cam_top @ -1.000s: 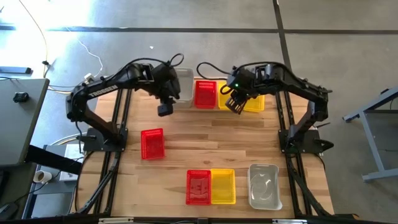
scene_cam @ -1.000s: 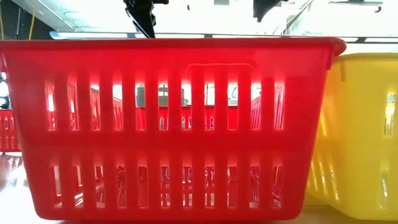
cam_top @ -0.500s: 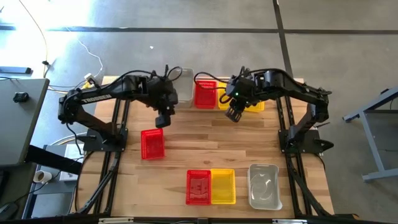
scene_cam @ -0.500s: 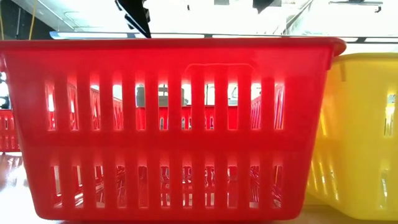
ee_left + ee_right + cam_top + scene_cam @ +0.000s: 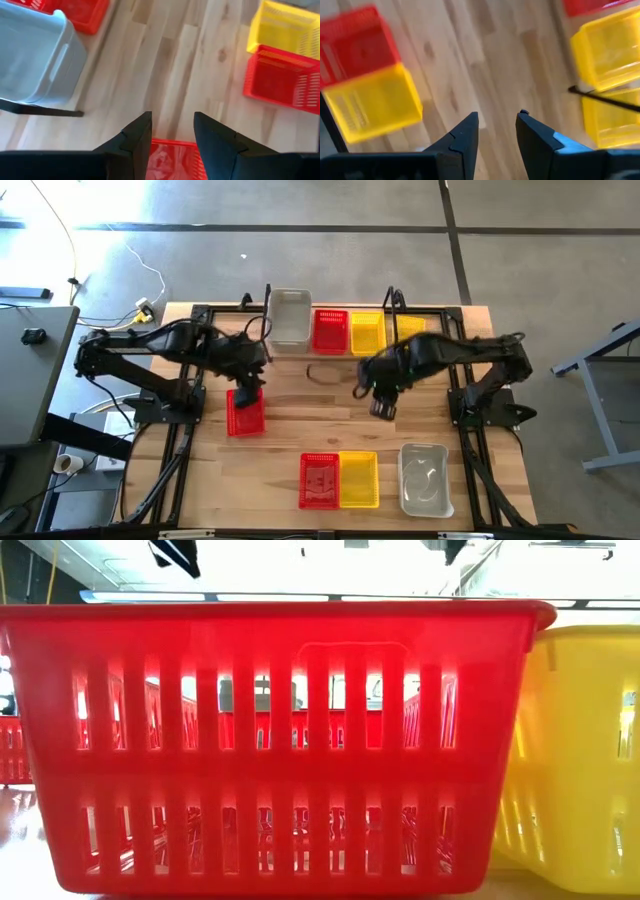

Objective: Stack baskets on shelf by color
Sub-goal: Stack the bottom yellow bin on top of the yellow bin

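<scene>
High view: the shelf runs along the bench's 12 o'clock edge, holding a clear basket, a red basket and yellow baskets side by side. A lone red basket lies toward 9 o'clock, and the left pincer hangs just over its 12 o'clock end, fingers apart and empty. The right pincer hovers over bare wood near the centre, slightly toward 3 o'clock, fingers apart with nothing between them. At 6 o'clock sit a front red basket touching a front yellow basket, and a second clear basket just beside them at 5 o'clock.
</scene>
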